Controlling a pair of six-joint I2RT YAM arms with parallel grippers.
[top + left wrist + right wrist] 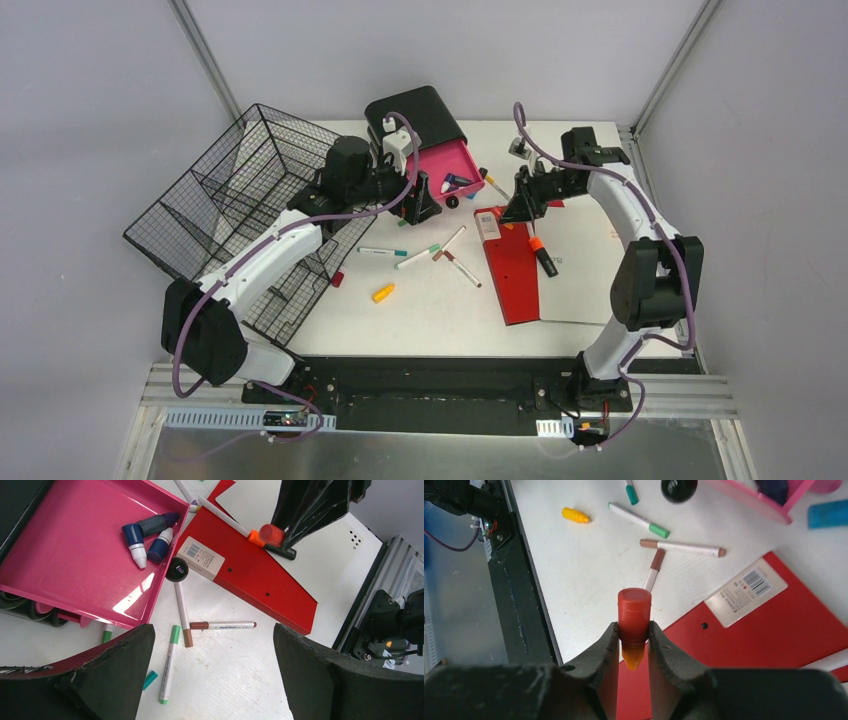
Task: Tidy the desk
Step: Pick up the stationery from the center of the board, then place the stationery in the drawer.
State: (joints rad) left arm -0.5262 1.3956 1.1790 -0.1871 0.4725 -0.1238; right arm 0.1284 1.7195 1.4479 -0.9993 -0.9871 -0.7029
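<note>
White metal-edged desk (430, 320), pens (383, 252) strewn beside the pink tray (452, 160); left gripper (210, 630) gapes wide, right gripper (634, 630) pinches an orange marker (634, 605).

Hidden, cropped and unreadable parts

In the right wrist view, the lower body of the orange marker (634, 611) is covered by the fingers (599, 665) of the right gripper (633, 627). The black round object (679, 487), pink tray (759, 505) and blue item (829, 514) are cut off by the upper and right edges. In the left wrist view, a green pen (106, 634) is half concealed under the tray's lower rim, and a teal cap (149, 680) by a finger (100, 680) of the left gripper (212, 627). In the top view, the label (487, 225) on the red folder (515, 275) is too small to be read.
</note>
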